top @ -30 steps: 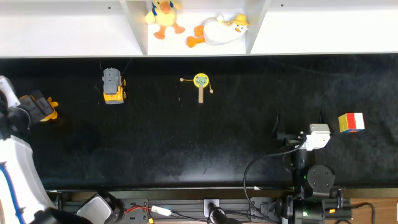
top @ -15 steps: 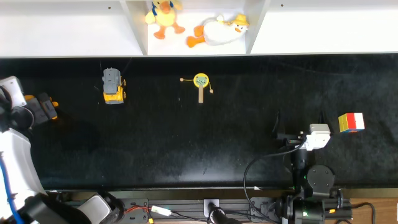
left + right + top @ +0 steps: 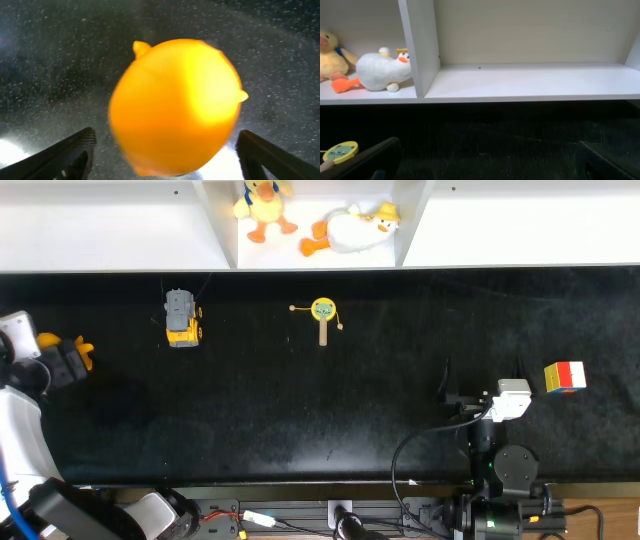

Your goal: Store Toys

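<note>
Beneath left gripper (image 3: 167, 152), orange toy (image 3: 175, 107)

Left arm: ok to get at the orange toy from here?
Likely yes. The left claw is open with the orange toy centred in its gap, and nothing else lies on the black mat around it. Its height above the toy is unclear.

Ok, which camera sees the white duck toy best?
The right wrist view: the white duck toy lies side-on in the shelf, with its orange feet and yellow hat clear. The top view shows it from above, beside the yellow duck.
</note>
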